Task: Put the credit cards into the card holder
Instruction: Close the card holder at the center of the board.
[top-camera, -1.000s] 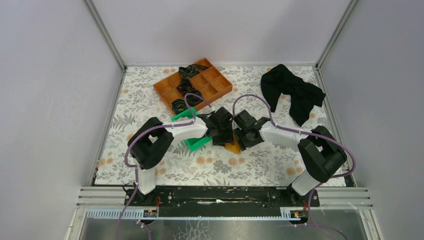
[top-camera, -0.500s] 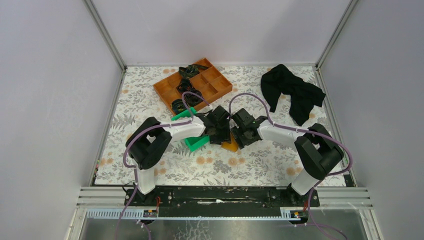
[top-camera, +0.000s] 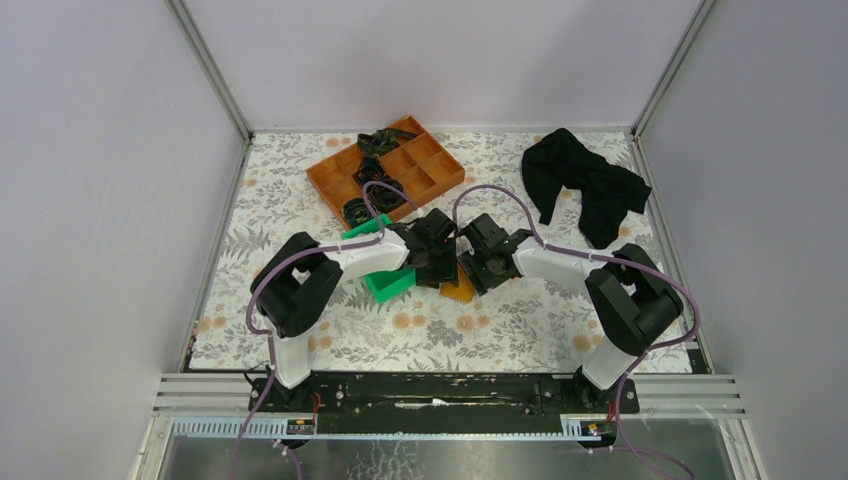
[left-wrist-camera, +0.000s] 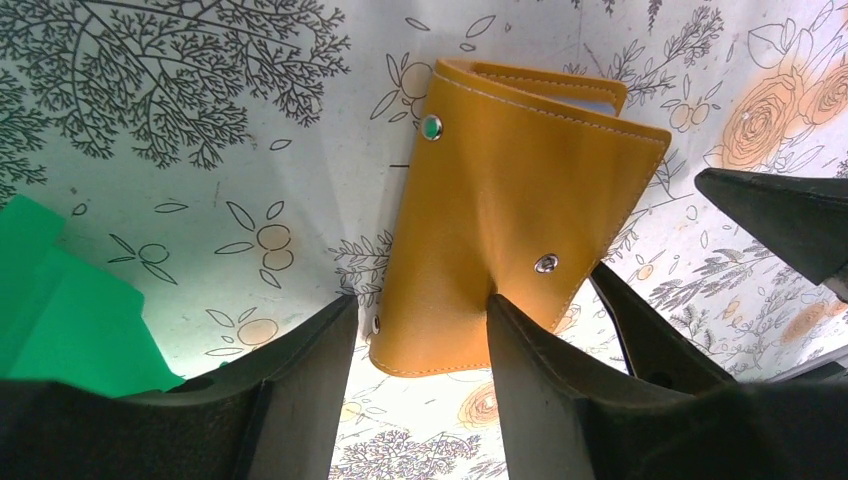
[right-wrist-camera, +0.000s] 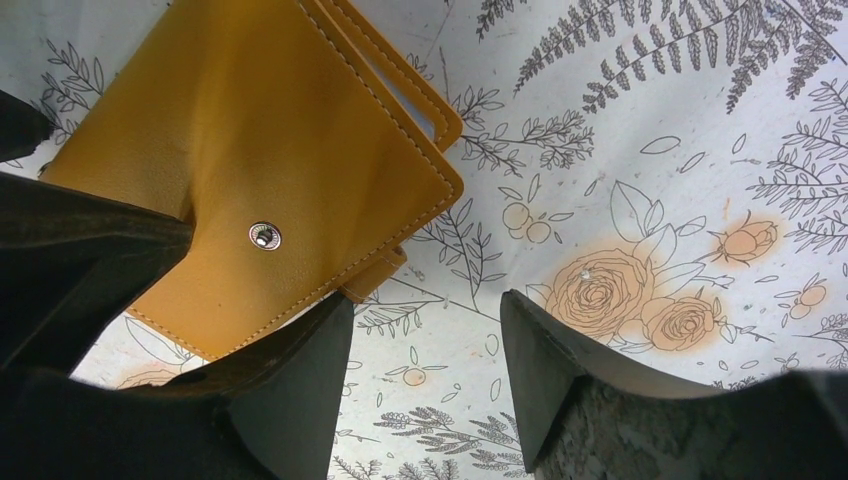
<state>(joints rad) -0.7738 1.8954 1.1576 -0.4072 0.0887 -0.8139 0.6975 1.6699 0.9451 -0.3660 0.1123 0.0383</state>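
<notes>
Credit cards show nowhere in plain sight: none lies loose on the surface (top-camera: 500, 330), and I cannot see into the green bin (top-camera: 390, 285) at 9 o'clock of the card holder (left-wrist-camera: 500, 210). The holder lies folded near the middle, orange side up, both snaps uncovered. A pale strip peeks from its far edge, and whether that is a card or the lining I cannot tell. So I judge the loading unconfirmed and the snapping shut not yet done.

The left gripper (left-wrist-camera: 420, 305) has its jaws apart over the holder's near end, one finger lying across it. The right gripper (right-wrist-camera: 425, 300) has its jaws wide apart and empty at the holder's 3 o'clock edge.

The flower-printed surface also carries an orange tray (top-camera: 330, 185) at 11 o'clock and a black cloth (top-camera: 585, 185) at 2 o'clock. Plain grey walls (top-camera: 100, 200) close it in.
</notes>
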